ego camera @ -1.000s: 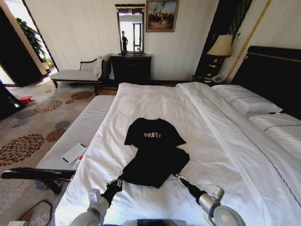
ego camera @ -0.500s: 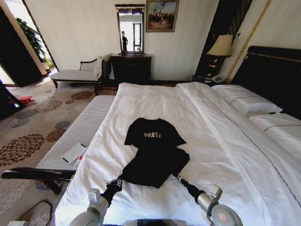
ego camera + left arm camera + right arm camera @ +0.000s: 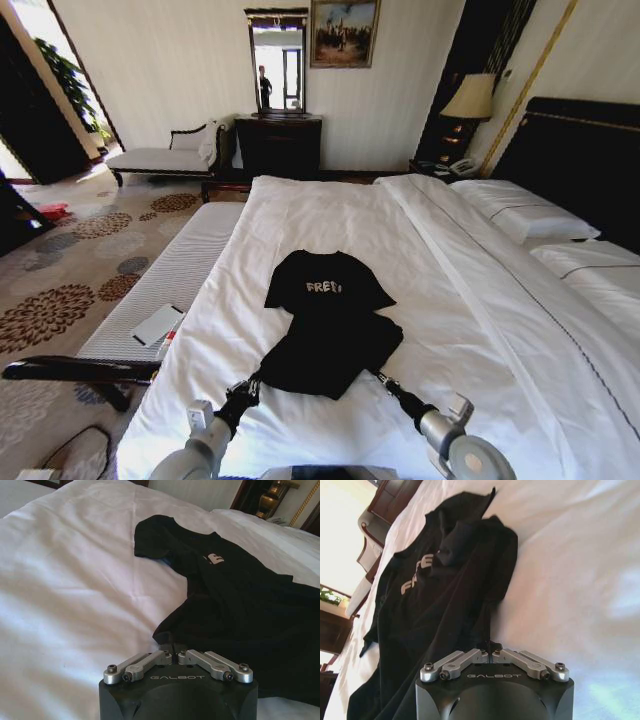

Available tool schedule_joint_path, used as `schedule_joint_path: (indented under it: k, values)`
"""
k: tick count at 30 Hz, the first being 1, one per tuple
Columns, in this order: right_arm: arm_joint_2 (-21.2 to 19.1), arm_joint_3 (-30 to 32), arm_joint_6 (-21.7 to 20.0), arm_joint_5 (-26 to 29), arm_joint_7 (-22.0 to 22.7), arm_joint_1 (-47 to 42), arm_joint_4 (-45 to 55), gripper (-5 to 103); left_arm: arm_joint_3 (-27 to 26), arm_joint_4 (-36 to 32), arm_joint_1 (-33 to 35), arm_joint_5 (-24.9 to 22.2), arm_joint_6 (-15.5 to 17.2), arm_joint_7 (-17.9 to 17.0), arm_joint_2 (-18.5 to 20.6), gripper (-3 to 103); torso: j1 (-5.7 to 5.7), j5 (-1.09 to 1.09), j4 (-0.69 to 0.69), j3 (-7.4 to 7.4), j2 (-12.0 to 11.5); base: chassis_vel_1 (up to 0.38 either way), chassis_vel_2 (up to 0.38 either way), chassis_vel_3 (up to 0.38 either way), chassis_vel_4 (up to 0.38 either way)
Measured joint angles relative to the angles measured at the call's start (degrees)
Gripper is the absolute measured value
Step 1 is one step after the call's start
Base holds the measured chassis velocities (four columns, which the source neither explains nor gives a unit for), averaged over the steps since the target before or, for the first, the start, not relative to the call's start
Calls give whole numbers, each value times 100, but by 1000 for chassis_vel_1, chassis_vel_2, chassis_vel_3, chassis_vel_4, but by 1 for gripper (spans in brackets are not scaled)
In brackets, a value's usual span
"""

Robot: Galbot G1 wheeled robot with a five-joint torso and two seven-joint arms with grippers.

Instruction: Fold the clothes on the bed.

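Currently both arms are at the lower middle of the head frame, each reaching up into the near hem of the black T-shirt (image 3: 327,320).

Left gripper (image 3: 255,381): lower centre-left of the head frame, at the shirt's near-left corner. Left wrist view shows its fingers (image 3: 165,649) pressed together with a fold of black fabric (image 3: 240,615) pinched between the tips, so it is clamped on the shirt.

Right gripper (image 3: 379,376): lower centre-right of the head frame, at the near-right corner. Right wrist view: fingers (image 3: 491,646) closed together on the fabric edge (image 3: 445,595), same pinch.

Shirt state: lies in the centre of the head frame, on the white sheet of the bed (image 3: 480,330). Upper half is flat, collar toward the far end, white block lettering (image 3: 323,287) facing up (reads roughly "FRE", last character unclear). Lower half is bunched and doubled into a darker lump between the lettering and the grippers, slightly skewed to the right. Both sleeves are spread out at either side of the lettering.

Surroundings: white pillows (image 3: 525,212) at the right of the frame against the dark headboard (image 3: 585,160); pale bench (image 3: 165,280) alongside the bed on the left, with a white flat item (image 3: 157,325) on it.
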Motion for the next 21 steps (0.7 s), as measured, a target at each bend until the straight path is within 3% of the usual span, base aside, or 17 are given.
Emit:
schedule_joint_path:
  k: [12,21]
  values:
    - [-35,785,10,-232,-74,-738,389,0,-332,-199,754,268,-177,100,-6,0,0,0,0,-1,0,0,0,0,0]
    - [-1,1208,14,-1289,-215,-1449,382,0,-754,-280,1525,597,-456,293,-217,0,0,0,0,-1,0,0,0,0,0]
